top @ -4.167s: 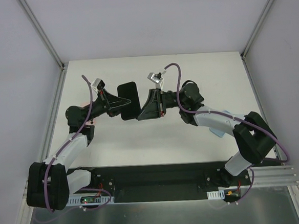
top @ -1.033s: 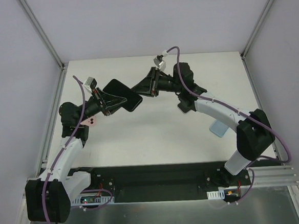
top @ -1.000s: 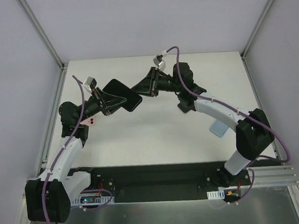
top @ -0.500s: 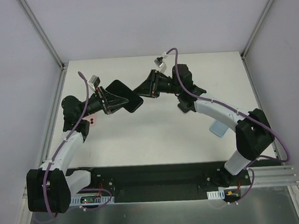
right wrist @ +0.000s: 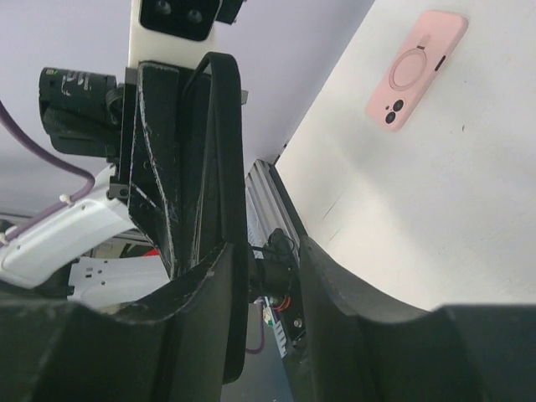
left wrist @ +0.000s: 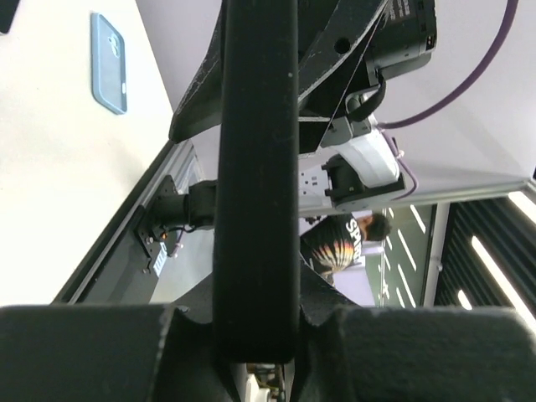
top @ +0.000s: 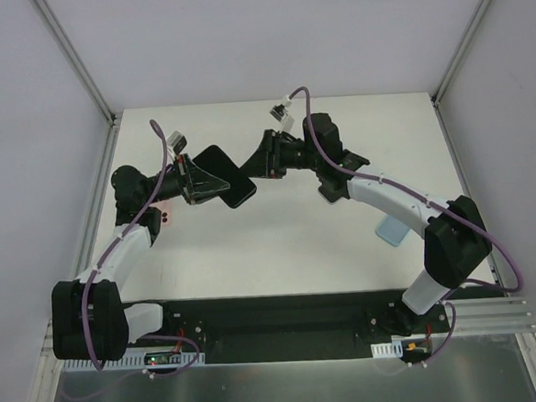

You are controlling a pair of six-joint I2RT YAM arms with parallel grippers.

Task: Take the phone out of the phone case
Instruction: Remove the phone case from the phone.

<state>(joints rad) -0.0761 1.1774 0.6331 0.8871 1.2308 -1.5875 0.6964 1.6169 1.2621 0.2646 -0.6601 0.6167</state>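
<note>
Above the desk (top: 290, 245), seen from overhead, the left tool (top: 210, 181) was clamped on the black phone (top: 227, 174). It held the phone aloft with its free end toward the right tool (top: 258, 164), presumably so both could work on it. Before the left wrist camera, the phone stood edge-on between that tool's fingers, with a blue case (left wrist: 109, 63) far beyond. From the right wrist, that tool's jaws stood narrowly apart around the phone's end, with a gap on one side. A pink case (right wrist: 416, 71) lay well off.
</note>
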